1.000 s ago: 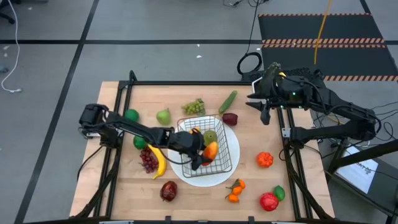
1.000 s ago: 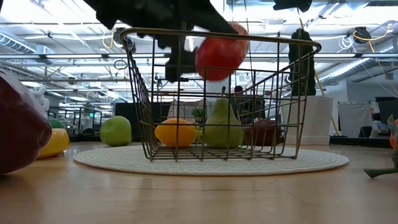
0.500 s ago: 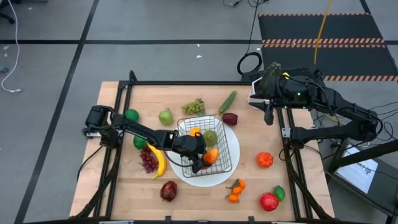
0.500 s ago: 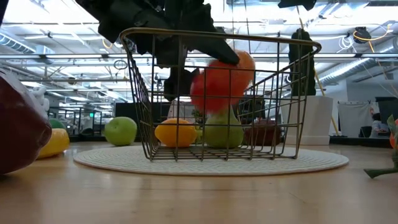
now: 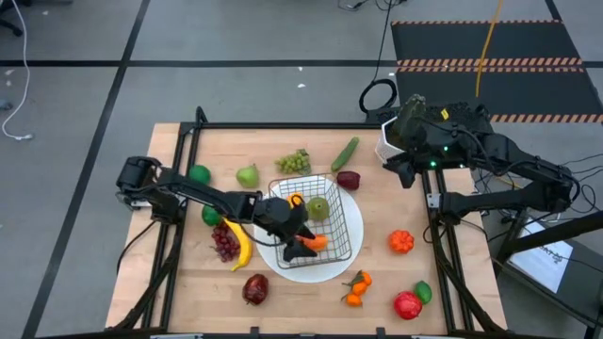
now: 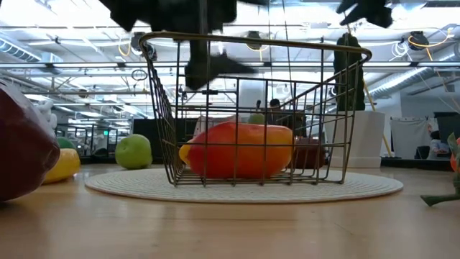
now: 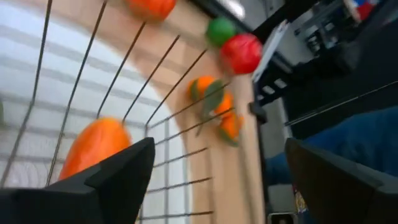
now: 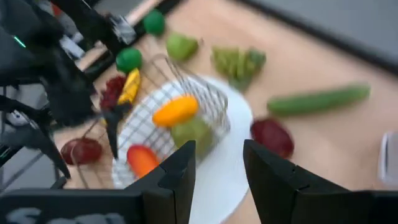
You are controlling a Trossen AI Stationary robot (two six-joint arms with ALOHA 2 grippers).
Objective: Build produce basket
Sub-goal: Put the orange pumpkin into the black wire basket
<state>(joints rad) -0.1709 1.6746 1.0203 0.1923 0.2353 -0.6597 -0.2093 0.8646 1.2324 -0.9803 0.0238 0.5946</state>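
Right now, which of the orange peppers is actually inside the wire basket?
The orange pepper lying on its side in the basket, just below the left hand. The other pepper sits on the bare table, right of the white plate.

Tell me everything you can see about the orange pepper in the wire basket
The orange pepper is a smooth, glossy toy, orange shading to red at one end. It lies on its side on the floor of the wire basket, at the side nearest the table's front edge, in front of a green pear and a yellow-orange fruit. The left gripper hangs open just above it, not holding it.
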